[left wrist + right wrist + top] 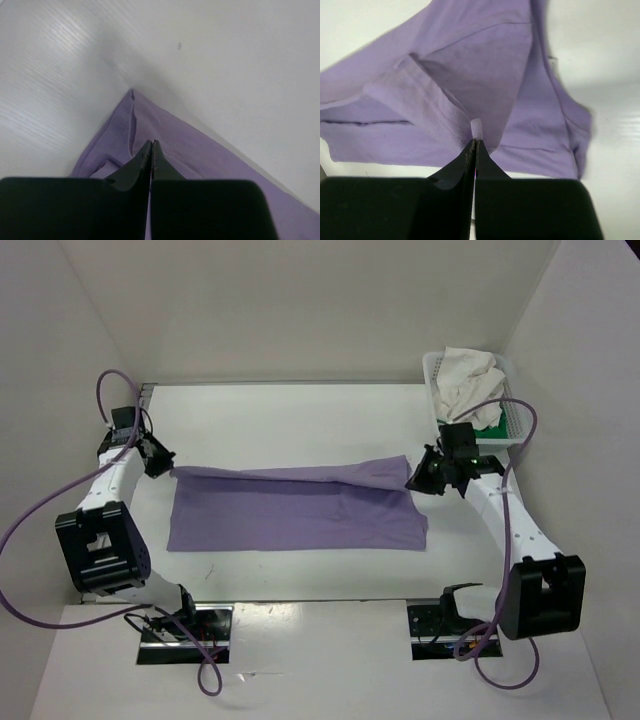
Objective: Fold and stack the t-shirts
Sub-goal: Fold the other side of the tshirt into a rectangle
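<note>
The lavender t-shirt [300, 512] lies spread across the middle of the table, a folded-over flap stretched between my two grippers. My left gripper [168, 468] is shut on its far left corner; in the left wrist view the fingers [151, 145] are closed, with lavender cloth [165, 130] under and between them. My right gripper [412, 481] is shut on the near right corner of the folded-over flap; in the right wrist view [475, 142] a small tab of lavender cloth [477, 128] sticks out past the closed tips. The cream t-shirt [465, 375] and the green t-shirt [490, 427] lie in the basket.
The white mesh basket [432, 365] stands at the back right corner, just behind the right arm. White walls close the table at the back and on both sides. Two dark base plates sit at the near edge.
</note>
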Robot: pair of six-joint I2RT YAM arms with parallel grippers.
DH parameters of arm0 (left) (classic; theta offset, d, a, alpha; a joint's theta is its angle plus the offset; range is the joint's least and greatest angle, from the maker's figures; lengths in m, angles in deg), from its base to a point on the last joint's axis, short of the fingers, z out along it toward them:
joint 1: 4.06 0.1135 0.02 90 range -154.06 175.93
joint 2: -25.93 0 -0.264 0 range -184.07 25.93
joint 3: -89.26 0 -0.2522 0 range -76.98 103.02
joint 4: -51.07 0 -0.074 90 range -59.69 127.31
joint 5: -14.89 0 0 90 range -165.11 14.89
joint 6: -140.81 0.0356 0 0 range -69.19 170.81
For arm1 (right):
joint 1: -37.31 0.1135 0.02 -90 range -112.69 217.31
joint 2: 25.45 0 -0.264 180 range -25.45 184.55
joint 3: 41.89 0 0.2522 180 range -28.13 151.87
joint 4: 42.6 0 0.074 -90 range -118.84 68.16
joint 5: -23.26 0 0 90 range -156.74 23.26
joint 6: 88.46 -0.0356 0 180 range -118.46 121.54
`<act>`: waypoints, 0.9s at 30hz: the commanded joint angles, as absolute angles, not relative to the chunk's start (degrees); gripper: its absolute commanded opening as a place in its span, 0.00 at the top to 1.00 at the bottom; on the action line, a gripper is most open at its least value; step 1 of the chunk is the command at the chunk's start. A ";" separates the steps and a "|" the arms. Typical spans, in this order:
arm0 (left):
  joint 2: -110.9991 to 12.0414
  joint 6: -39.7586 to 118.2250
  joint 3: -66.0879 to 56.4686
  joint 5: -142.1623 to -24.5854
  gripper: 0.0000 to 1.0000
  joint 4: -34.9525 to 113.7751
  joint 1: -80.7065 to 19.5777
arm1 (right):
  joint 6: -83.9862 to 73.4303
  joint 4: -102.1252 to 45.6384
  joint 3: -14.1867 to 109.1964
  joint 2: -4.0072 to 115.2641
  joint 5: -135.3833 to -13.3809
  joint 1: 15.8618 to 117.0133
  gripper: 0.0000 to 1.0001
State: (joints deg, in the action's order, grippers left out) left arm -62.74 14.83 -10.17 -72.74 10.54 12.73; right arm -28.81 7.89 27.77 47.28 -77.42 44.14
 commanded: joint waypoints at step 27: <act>-57.91 11.70 -20.47 -82.40 0.66 12.43 2.62 | -33.88 0.80 41.11 66.11 -68.34 63.75 0.89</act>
